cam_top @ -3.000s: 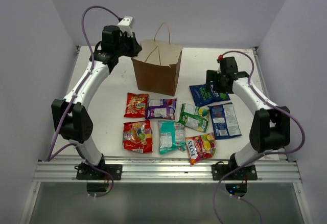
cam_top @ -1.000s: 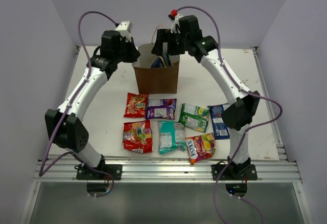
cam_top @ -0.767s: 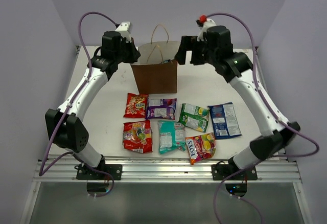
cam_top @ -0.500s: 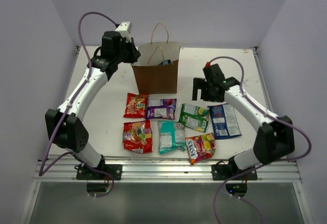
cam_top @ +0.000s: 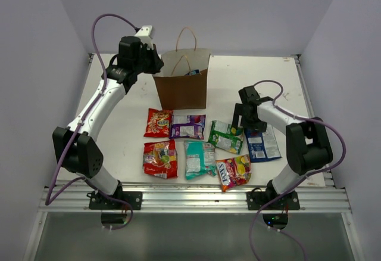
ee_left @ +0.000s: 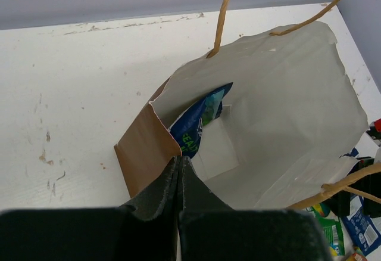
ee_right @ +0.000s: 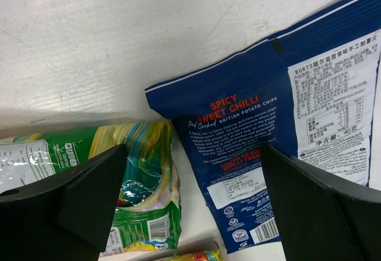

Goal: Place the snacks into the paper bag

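Where the kraft paper bag (cam_top: pixel 181 91) stands upright at the far middle of the tabletop (cam_top: pixel 119 130), the left jaws pinch its thin rim, fully closed. One glossy blue packet (ee_left: pixel 191 131) lies inside; seven flat snacks (cam_top: pixel 199 158) lie in front. The right jaws spread wide, empty, over the navy packet (ee_right: pixel 250 124) and green packet (ee_right: pixel 143 171).

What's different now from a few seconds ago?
The right gripper lifted one dark blue snack packet, dropped it into the brown paper bag, then swung back down, open, over the other blue packet. The left gripper stayed shut on the bag's rim; the seven packets left out stayed put.
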{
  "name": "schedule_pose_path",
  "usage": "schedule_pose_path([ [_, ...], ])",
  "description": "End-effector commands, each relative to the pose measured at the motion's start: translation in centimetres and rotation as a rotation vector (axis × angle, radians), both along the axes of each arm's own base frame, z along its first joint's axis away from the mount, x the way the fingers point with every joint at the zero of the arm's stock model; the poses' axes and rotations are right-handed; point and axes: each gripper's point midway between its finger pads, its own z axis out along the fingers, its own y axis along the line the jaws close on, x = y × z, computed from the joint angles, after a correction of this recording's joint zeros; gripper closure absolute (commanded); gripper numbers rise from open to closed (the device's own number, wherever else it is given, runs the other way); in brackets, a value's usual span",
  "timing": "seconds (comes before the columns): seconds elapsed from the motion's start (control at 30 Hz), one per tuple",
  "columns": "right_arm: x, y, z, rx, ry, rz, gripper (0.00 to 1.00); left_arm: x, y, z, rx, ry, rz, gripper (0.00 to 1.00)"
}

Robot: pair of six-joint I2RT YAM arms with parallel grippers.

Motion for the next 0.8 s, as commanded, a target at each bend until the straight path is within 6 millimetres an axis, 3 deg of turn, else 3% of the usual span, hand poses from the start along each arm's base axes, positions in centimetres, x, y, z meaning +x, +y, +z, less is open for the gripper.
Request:
schedule_pose_path([
  [0.0,0.1,-1.3,-1.9,-0.047,0.003,-0.048,0.01,-1.1,-0.2,1.1,0.006,-0.018,-0.029,1.0],
  [0.17,-0.7,-3.4,-3.5,-0.092,0.045,-0.124,0.01,-1.1,-0.1,1.0,0.01,-0.02,-0.031,1.0],
  [0.6,2.7,-3.7,2.5,-0.051,-0.119,-0.165,0.01,-1.4,-0.3,0.3,0.004,-0.009,-0.039,1.0],
  [0.77,3.0,-5.3,3.0,-0.066,-0.133,-0.211,0.01,-1.3,-0.4,-0.1,0.0,0.0,-0.04,1.0],
])
